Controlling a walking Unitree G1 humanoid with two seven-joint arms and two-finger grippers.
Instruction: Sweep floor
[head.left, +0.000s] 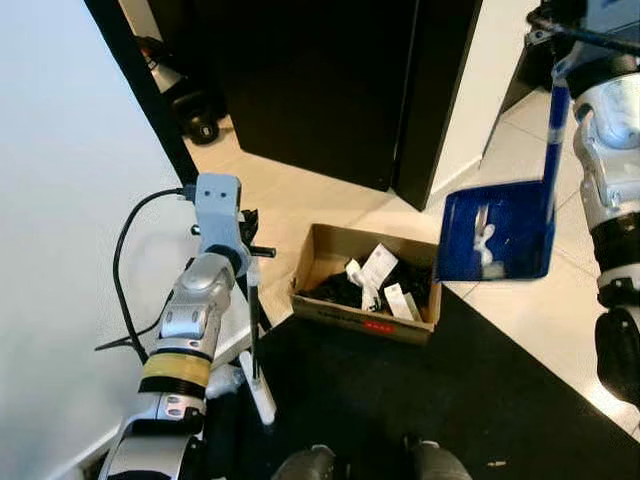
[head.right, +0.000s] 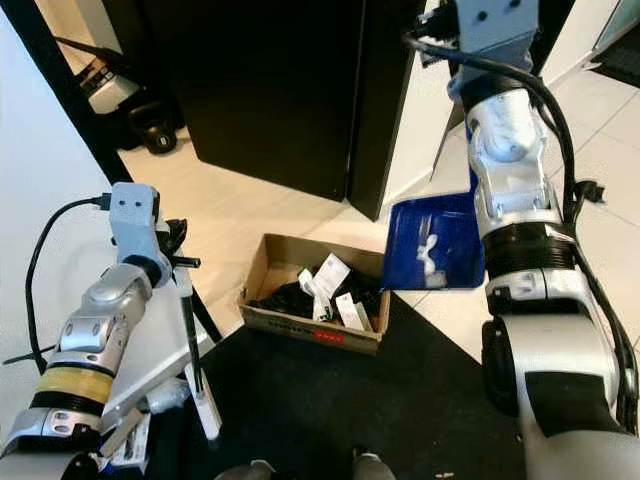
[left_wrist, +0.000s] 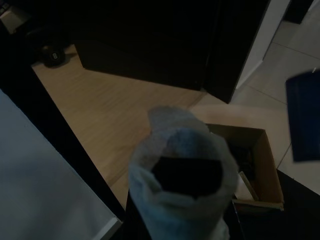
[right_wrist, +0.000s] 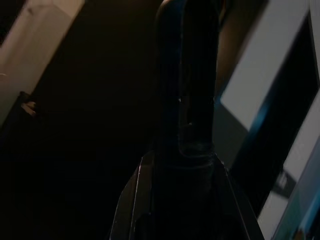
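1. black mat (head.left: 420, 390) lay nearest, under the cardboard box (head.left: 368, 285).
2. left gripper (head.left: 250, 250), at nine o'clock of the box, clenched the broom (head.left: 256, 340).
3. right gripper (head.left: 560, 50) grasped the blue dustpan (head.left: 497, 232) by its handle, at two o'clock above the box.

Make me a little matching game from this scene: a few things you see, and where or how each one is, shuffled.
Things:
1. dustpan
2. box
3. broom
4. mat

States:
A. open on the floor, scraps inside
B. lifted in the air by its handle, white bits in it
C. black, flat under the box's front edge
D. upright at the left arm

Pairs: 1-B, 2-A, 3-D, 4-C
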